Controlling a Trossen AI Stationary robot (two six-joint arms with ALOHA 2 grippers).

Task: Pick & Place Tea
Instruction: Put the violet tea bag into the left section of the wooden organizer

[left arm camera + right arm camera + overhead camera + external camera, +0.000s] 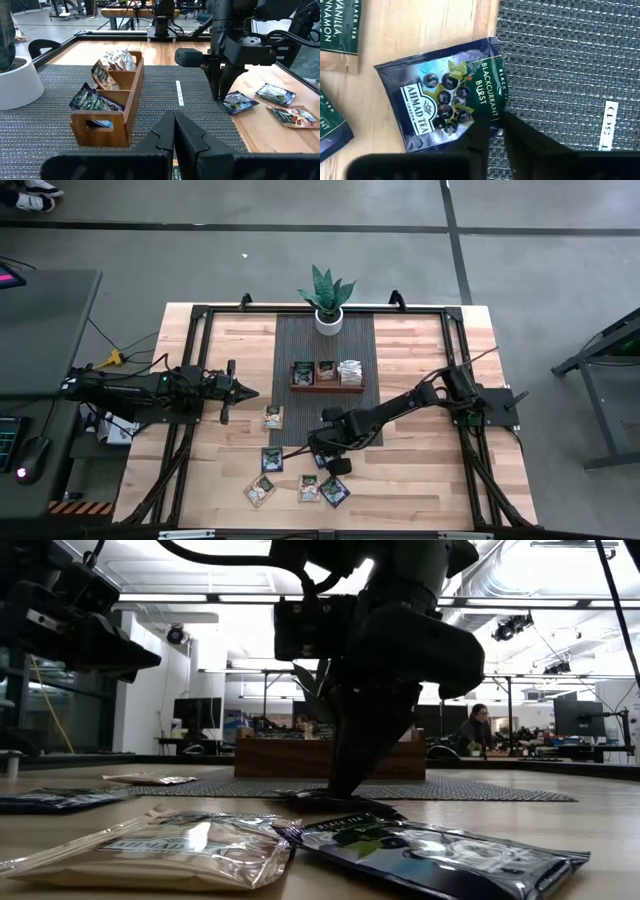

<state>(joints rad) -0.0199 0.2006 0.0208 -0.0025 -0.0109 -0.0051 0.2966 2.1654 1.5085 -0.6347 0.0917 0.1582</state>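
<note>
A dark blue blackcurrant tea packet (440,100) lies flat, mostly on the wood, with one edge on the grey mat (300,345). My right gripper (501,124) stands over that edge, pointing down, closing on the packet; in the left wrist view it shows as the right gripper (218,97) on the packet (239,101). My left gripper (174,117) is shut and empty, hovering left of the wooden tray (327,387). The tray holds packets in all three compartments. Several more packets lie loose on the wood, such as a packet (273,417) and a packet (260,490). My right gripper is closing its two fingers on the blue packet at the edge beside the mat (492,112). The fingers come from above, pointing down. The packet still lies flat on the table and mat.
A potted plant (328,302) stands at the mat's far end, behind the tray. Loose packets (334,492) cluster near the table's near edge. A black frame (200,315) runs round the table. People sit at desks in the room beyond.
</note>
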